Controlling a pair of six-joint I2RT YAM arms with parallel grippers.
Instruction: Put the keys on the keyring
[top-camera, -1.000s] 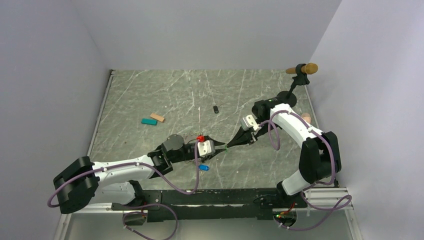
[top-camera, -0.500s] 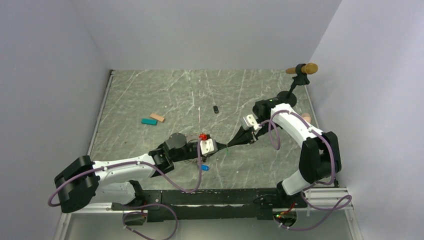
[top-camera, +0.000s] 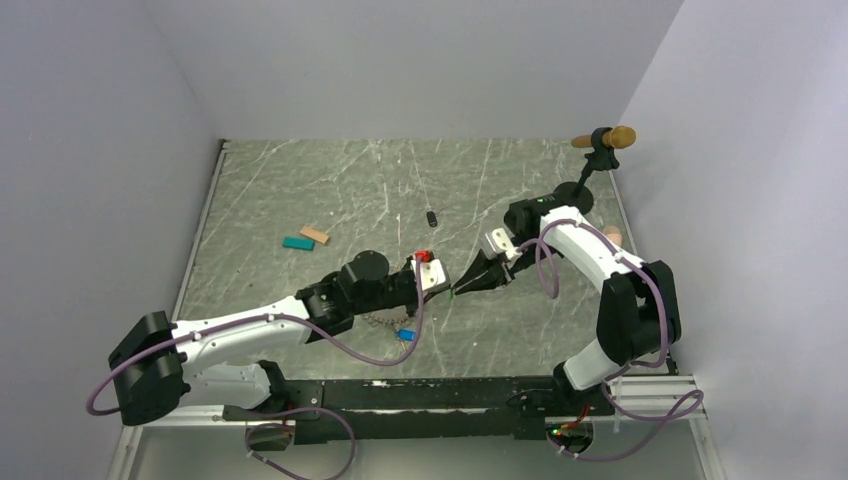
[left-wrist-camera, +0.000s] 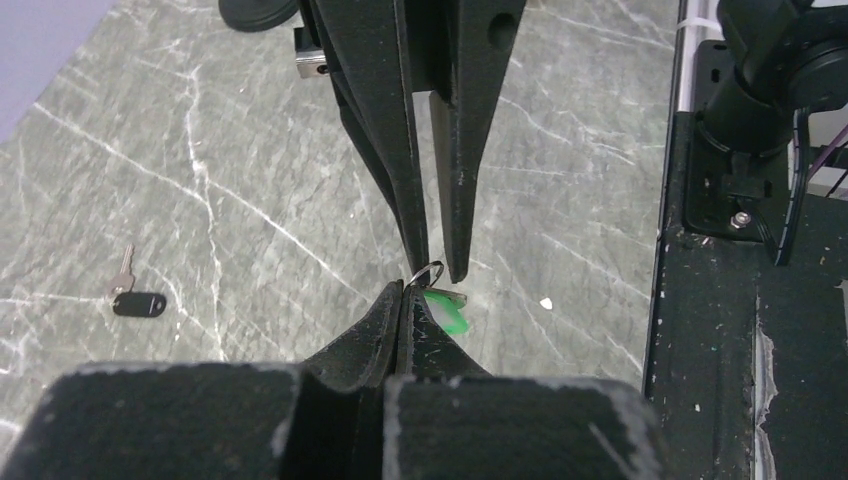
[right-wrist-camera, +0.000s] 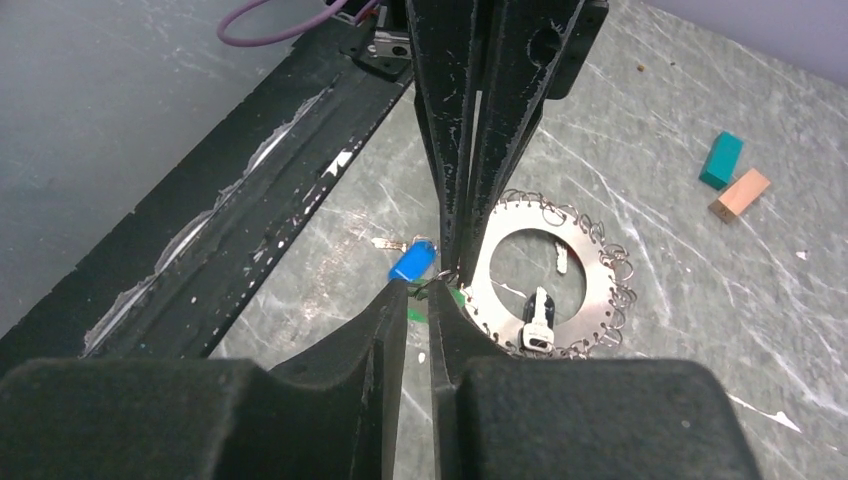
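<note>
L end effector (left-wrist-camera: 404, 295) is clenched on the green key (left-wrist-camera: 447, 312), gripping it by the wire loop. The key's small wire loop (left-wrist-camera: 427, 270) pokes out past its tips. R end effector (left-wrist-camera: 437, 266) meets it tip to tip from the opposite side, jaws parted a crack around that loop; can't tell if they touch it. Both hang above the counter (left-wrist-camera: 250, 200).

Keyring (right-wrist-camera: 545, 215) lies flat on the counter, below & just beyond R end effector's tips, w/ the blue key (right-wrist-camera: 411, 262) beside it.

Step in hand, prob.: mid-air handoff or regrasp of the green key; no threading yet. Next calls for one firm hold on the key, then bringing the loop down to the keyring's edge. Needs fine alignment, little margin.
</note>
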